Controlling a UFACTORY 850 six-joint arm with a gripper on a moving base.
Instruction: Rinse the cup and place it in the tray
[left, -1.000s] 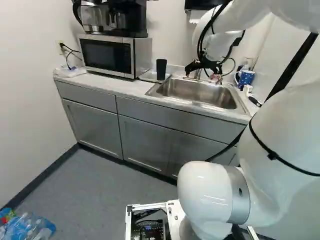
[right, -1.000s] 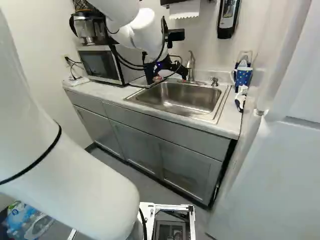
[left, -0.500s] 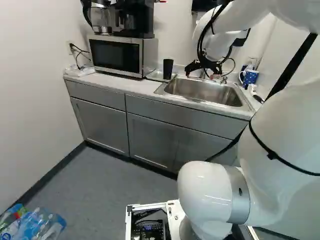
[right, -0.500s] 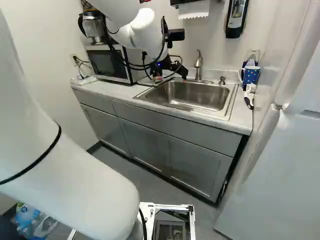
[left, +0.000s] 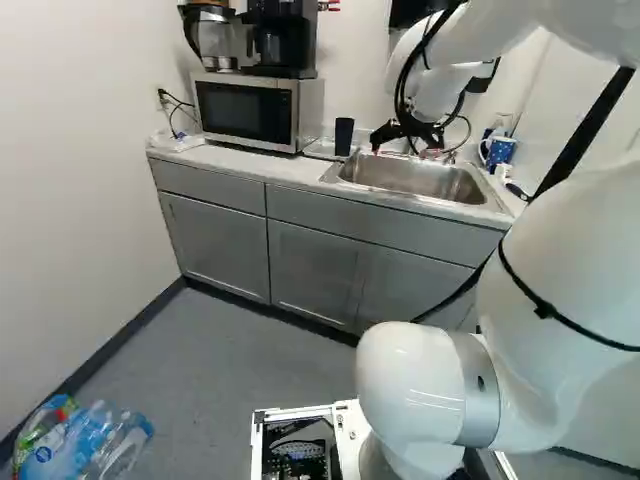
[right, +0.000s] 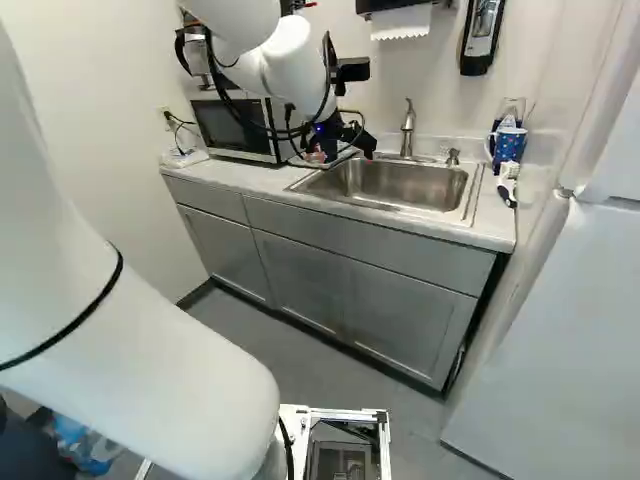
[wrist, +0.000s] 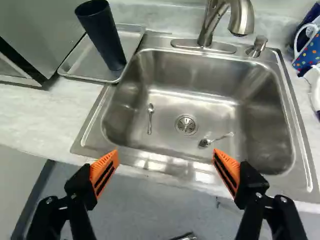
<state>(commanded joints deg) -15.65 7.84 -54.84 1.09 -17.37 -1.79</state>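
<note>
lt: bright, fairly even | glare: sink (wrist: 204, 177) front rim, arm (left: 415, 385) | shdws: mostly soft

The sink (wrist: 165, 95) is metal, brushed and softly shiny, and the faucet (wrist: 212, 22) is satin metal. The black cup (wrist: 102, 37) looks matt and smooth, the tray (wrist: 92, 57) dull metal.
</note>
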